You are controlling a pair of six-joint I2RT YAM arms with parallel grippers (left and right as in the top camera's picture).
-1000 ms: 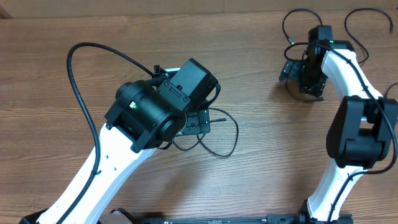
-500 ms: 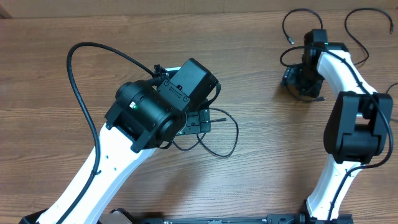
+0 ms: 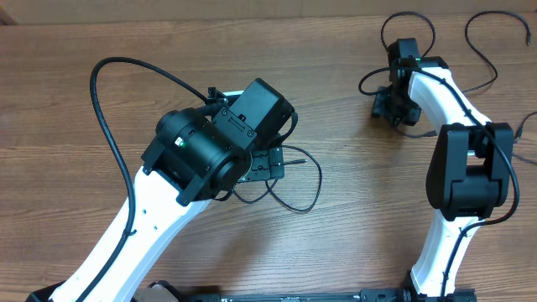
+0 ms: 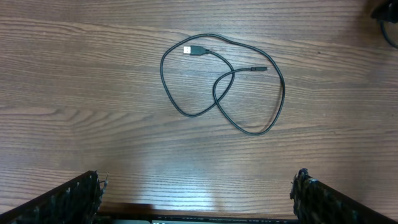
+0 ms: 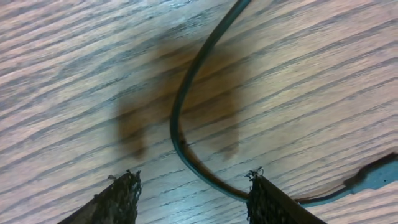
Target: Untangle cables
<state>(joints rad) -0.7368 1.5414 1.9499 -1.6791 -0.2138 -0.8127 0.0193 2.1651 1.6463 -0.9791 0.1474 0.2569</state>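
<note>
Right gripper point(image 5: 193, 194): fingers partway apart, nothing pinched. One thin black cord point(image 5: 176, 124) lies flat on the wooden table point(image 5: 68, 68) directly under the gap. It runs away from the fingertips, roughly square to the line between them, then bends toward the finger on the right of the wrist view and ends in a small plug point(image 5: 373, 177). In my judgement that crossing suits a pinch: the cord is between the pads, nearer one than the other, and a straight closure should catch it.

Left gripper point(image 4: 196, 198): fingers at full spread, empty. A second cord point(image 4: 283, 93), carrying a USB plug point(image 4: 194, 50), lies ahead of the fingertips and well apart from them, in one loose loop that crosses itself twice.

Nearer arm: the right one, for the cord beneath it; the left arm is nearer the looped cord.

Count from overhead: three thin cords that I can tell apart (a third point(image 3: 492, 60) curves by the far right edge, touched by neither gripper). Two arms, two grippers.
</note>
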